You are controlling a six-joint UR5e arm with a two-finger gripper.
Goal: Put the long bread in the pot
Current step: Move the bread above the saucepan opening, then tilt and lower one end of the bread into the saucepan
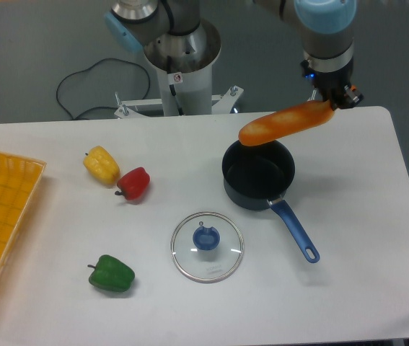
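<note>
Above the far rim of the pot (258,175), the end effector (336,101) is clamped on the right end of the long bread (286,123), its fingers pinched tight against the loaf. The bread hangs in the air, tilted, its left end lower and over the pot's back edge. On the white counter (363,216), the pot's blue handle points toward the front right; a glass lid (208,246) lies nearby.

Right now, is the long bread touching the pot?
Cannot tell. In the camera view the long bread, held by the gripper, overlaps the pot rim; no gap or contact shows plainly.
</note>
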